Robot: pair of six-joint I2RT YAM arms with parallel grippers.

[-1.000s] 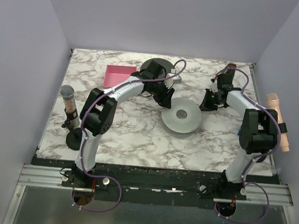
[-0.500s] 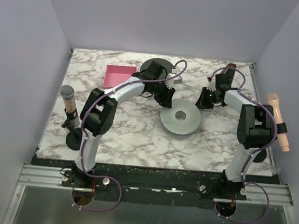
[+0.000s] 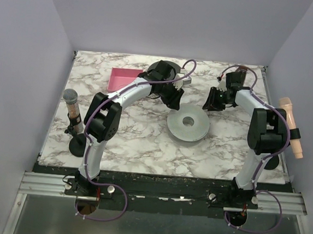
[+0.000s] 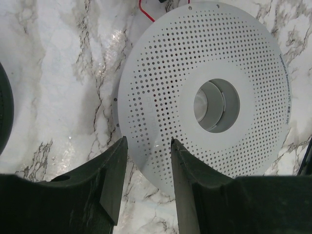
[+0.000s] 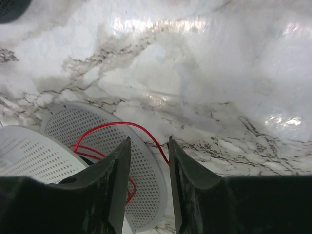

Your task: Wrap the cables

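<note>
marble table point(image 3: 132, 142) carries a grey perforated spool point(image 3: 177, 131), the thin red cable point(image 5: 109, 124) lying in loose loops between its flanges. left pincer point(image 4: 147, 146) stands half spread over the spool's rim; right pincer point(image 5: 149, 141) is spread too, pinching nothing, a strand just past its tips. winding looks part done: next, that slack strand wants pinching and leading round the hub.

thin red cables point(image 5: 119, 123), loose curly loops, lying across perforated spool point(image 5: 146, 190)

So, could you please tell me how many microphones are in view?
2: a grey-headed microphone upright at far left, a peach-coloured microphone at far right.
</note>
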